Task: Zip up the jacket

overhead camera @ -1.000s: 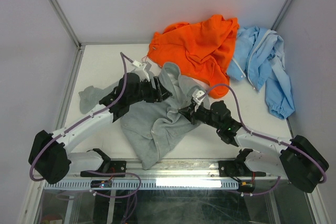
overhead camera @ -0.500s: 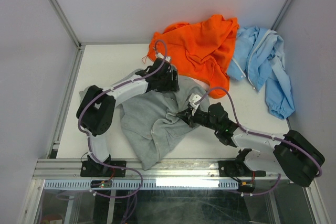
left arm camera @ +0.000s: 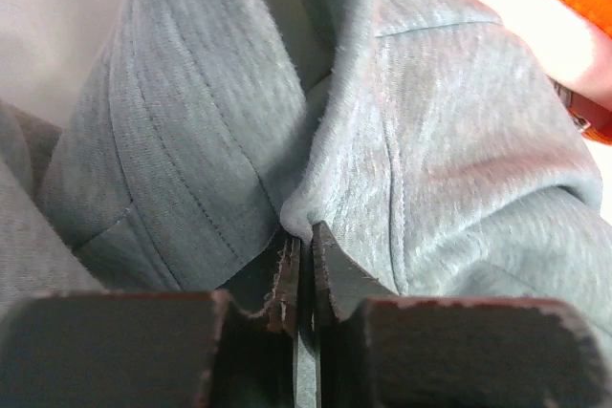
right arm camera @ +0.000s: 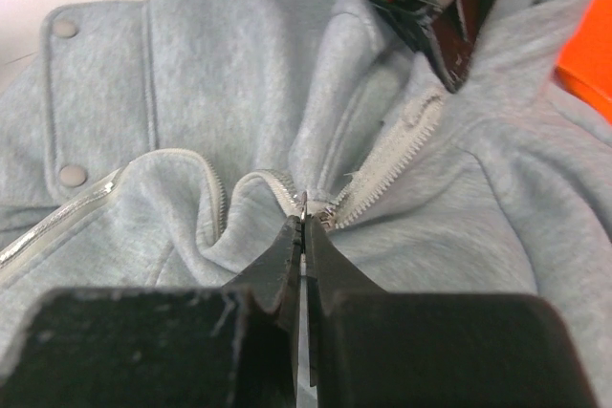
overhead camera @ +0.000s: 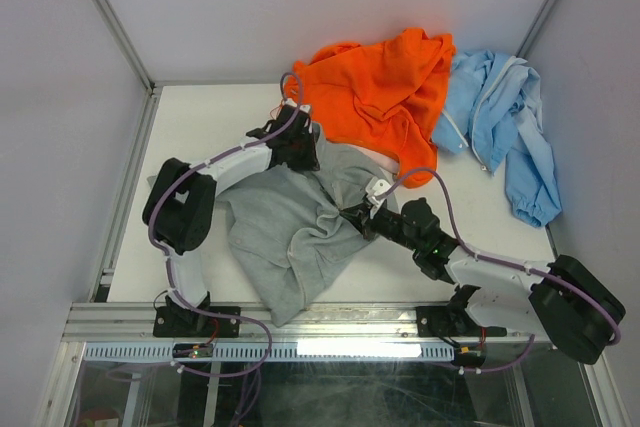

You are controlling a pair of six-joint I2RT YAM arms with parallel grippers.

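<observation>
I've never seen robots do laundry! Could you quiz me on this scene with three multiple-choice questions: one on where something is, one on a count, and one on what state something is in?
1. Where does the orange garment lie?
A. beyond the grey jacket, toward the back wall
B. folded under the robot's bases
C. hanging off the near edge

2. How many garments are in view?
A. two
B. three
C. five

3. What state is the right hand in?
A. wide open above the table
B. shut on the zipper pull
C. shut on a sleeve cuff

Answers:
1 A: the top view shows the orange cloth past the grey one, at the back.
2 B: there is the orange one, the grey one and the light blue jacket.
3 B: its own camera shows the tips pinched on the small metal pull, with the zip teeth apart beyond it.
</observation>
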